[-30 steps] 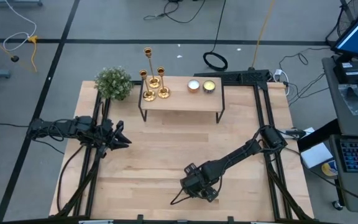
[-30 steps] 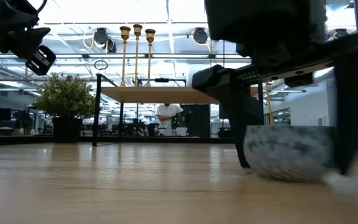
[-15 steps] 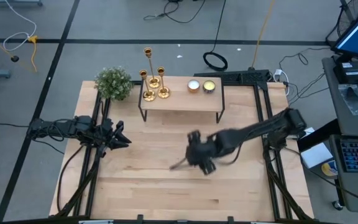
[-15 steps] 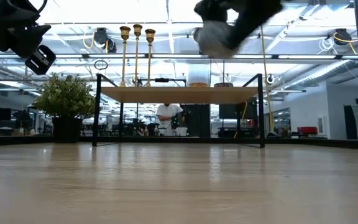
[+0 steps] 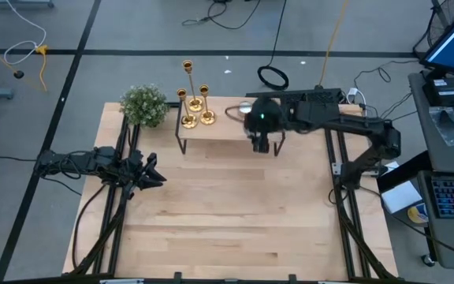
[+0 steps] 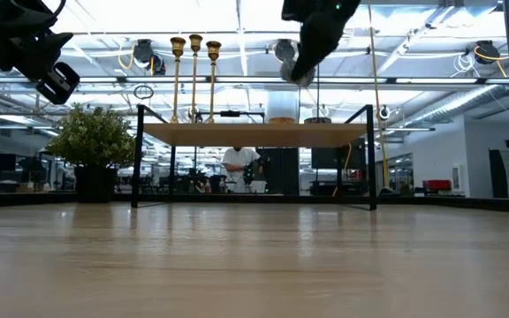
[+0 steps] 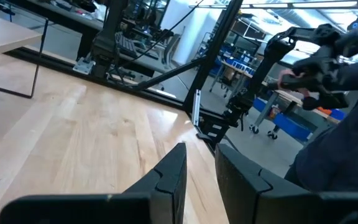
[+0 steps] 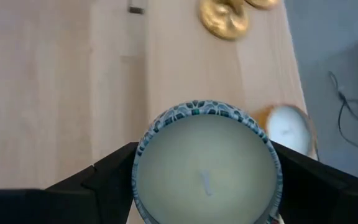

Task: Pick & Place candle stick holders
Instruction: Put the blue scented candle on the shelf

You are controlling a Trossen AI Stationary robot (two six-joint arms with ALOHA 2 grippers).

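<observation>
Three gold candle stick holders (image 5: 194,106) stand on their round bases at the left end of a small raised wooden shelf (image 5: 223,130). Their stems also show in the low view (image 6: 194,75), and two bases show in the right wrist view (image 8: 224,18). My right gripper (image 5: 260,130) hangs high over the shelf's right part, to the right of the holders. It is shut on a round jar candle with a mottled blue-white wall (image 8: 207,168), which also shows in the low view (image 6: 294,71). My left gripper (image 5: 154,176) waits at the table's left, its fingers (image 7: 174,171) a narrow gap apart, and holds nothing. My right gripper pinches the jar candle's round wall (image 8: 143,155) between its two fingers (image 8: 104,180), one on each opposite side. The fingers come from above, pointing down. The jar is upright with its wax face up, lifted clear above the shelf.
A green bushy plant (image 5: 143,105) stands at the shelf's left end. A small white tealight (image 8: 289,127) sits on the shelf beside the held jar. The broad wooden table top (image 5: 227,213) lies in front of the shelf. A person shows far behind the table (image 6: 239,166).
My right gripper has risen from the table near its front edge with the jar candle. It has swung toward the far edge and now hangs above the shelf's right part. The jar has gone from resting on the table to being lifted clear.
</observation>
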